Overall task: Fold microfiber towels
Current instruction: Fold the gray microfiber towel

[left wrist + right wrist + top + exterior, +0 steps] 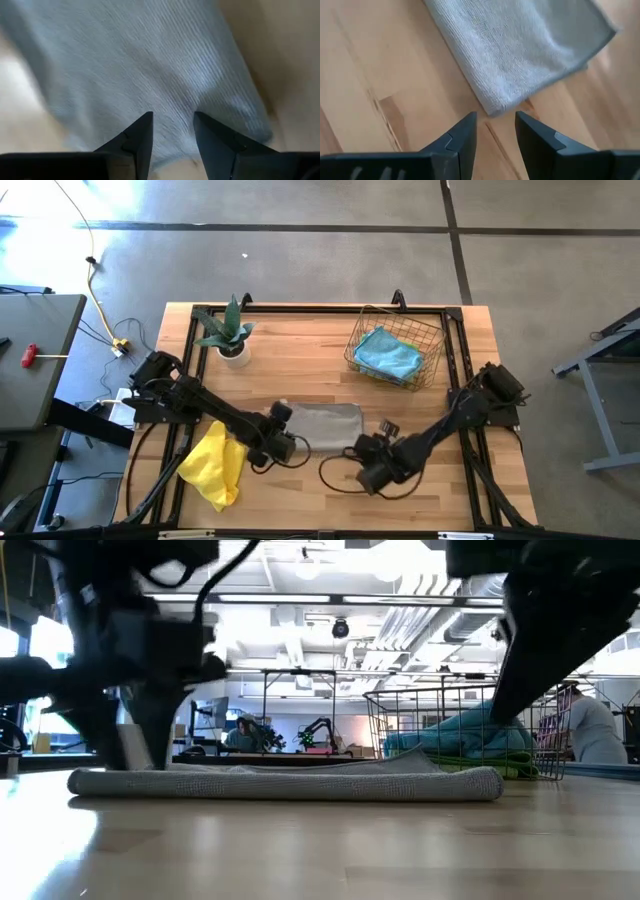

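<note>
I'm mid-fold on the grey towel lying flat mid-table, left gripper apart over its edge, right gripper apart just off its corner; next, I judge, pinch both.

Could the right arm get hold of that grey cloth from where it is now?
Probably yes. The right gripper hangs with open fingers just short of the grey towel corner, with only bare table between them.

Potted plant, wire basket on wooden table.
</note>
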`<move>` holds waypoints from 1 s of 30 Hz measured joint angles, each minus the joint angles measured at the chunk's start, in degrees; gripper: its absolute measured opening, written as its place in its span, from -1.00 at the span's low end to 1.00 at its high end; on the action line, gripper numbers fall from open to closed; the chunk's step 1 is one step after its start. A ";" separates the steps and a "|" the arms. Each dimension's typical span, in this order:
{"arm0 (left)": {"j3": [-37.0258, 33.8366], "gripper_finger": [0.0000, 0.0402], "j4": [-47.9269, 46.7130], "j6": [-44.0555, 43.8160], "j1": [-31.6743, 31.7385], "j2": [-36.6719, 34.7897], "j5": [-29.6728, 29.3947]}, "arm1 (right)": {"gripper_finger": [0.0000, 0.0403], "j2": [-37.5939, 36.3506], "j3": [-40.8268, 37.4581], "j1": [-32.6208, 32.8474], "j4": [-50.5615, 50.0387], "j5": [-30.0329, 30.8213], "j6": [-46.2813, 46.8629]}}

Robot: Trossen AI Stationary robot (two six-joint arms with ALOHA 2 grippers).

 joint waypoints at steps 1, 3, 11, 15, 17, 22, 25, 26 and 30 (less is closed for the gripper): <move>-0.95 -0.35 -0.26 -0.04 0.19 -0.13 1.02 | -0.37 0.00 0.00 0.90 0.14 1.77 -0.84; -2.34 -0.35 0.05 -0.47 0.45 -0.45 2.15 | -0.37 0.23 0.00 2.15 0.62 4.39 -3.26; -3.54 -0.35 4.00 -2.46 -0.04 -0.78 4.49 | -0.37 0.65 -5.52 0.52 12.65 1.78 -20.72; -3.66 -0.35 4.36 -2.44 -0.06 -1.26 5.70 | -0.37 0.66 -8.57 -0.28 18.18 1.09 -26.83; -3.65 -0.35 4.38 -2.21 0.07 -1.26 5.68 | -0.37 0.66 -9.65 -0.39 20.12 0.86 -30.57; -3.67 -0.35 4.45 -1.95 0.34 -1.28 5.87 | -0.37 0.66 -13.43 -1.57 21.45 1.16 -33.13; -3.67 -0.35 4.47 -1.82 0.34 -1.28 5.88 | -0.37 0.35 -14.61 -2.56 22.30 0.48 -33.23; -3.67 -0.35 4.47 -1.82 0.34 -1.28 5.85 | -0.38 0.33 -14.64 -2.77 22.29 0.41 -33.24; -3.67 -0.35 4.60 -1.67 0.34 -1.28 5.81 | -0.48 0.42 -14.38 -3.25 22.23 0.30 -35.45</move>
